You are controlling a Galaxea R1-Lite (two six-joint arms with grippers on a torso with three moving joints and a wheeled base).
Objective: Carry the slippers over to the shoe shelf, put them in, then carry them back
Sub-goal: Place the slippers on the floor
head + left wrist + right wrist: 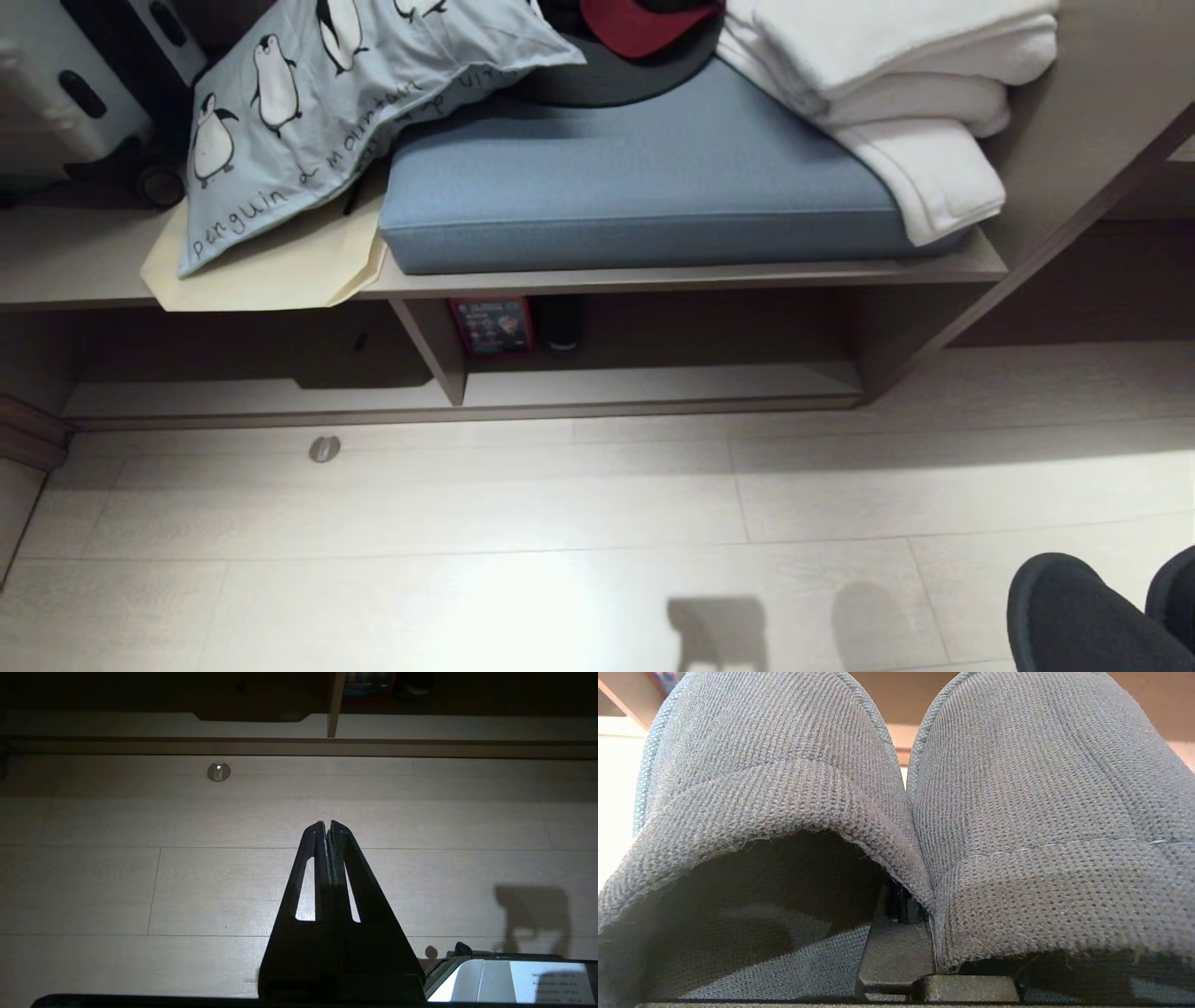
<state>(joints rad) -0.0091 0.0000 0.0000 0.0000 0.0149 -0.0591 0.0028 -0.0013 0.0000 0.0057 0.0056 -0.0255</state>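
The dark knit slippers (1074, 616) hang at the lower right of the head view, above the pale floor and short of the shoe shelf (653, 387). In the right wrist view the slippers (1017, 812) fill the picture side by side, toes pointing away. My right gripper (903, 910) is shut on their inner edges, pinching the pair together; its fingertips are mostly hidden by the fabric. The left gripper (328, 823) is shut and holds nothing, hovering over the floor and pointing toward the shoe shelf (420, 725).
Inside the shelf's right cubby stand a red packet (491, 325) and a dark item (560, 322). On the bench above lie a blue cushion (635, 177), a penguin pillow (308, 103) and white towels (896, 84). A metal door stop (324, 449) sits on the floor.
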